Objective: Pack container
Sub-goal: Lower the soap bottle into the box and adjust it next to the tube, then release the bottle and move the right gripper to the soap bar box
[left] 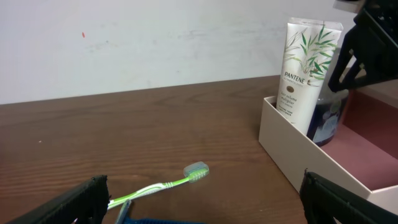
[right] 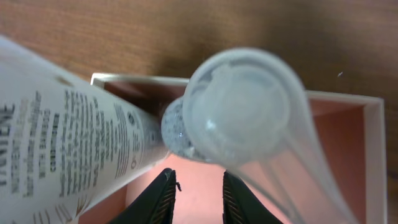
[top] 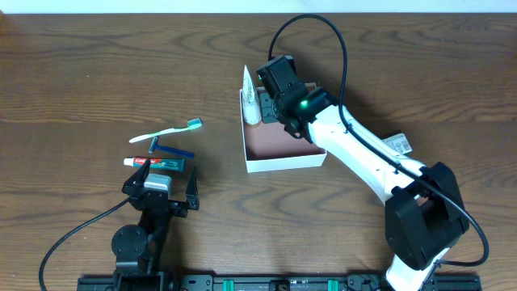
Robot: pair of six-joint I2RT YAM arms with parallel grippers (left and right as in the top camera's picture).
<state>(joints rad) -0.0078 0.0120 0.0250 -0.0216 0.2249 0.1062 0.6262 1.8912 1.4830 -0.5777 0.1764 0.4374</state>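
Your right end effector [right: 200, 186] hangs inside the far left corner of the box [top: 283, 164]. Its fingers are narrowly parted, with only the pink floor showing between them and nothing gripped. Just beyond the tips stands the clear-capped bottle [right: 242, 106], touching the shampoo tube [top: 251, 101], which leans against the box's left wall. This looks like the end of a placement, so back out with care. Rise straight up before you swing away, and keep both fingers off the cap, because the tall tube is propped and would probably tip at a nudge. Your left end effector [left: 202, 186] is spread wide and empty, well above the desk [top: 97, 65]. The toothbrush [top: 166, 132], razor [top: 176, 151] and toothpaste [top: 155, 163] lie near it, well apart from the box and not yet packed.
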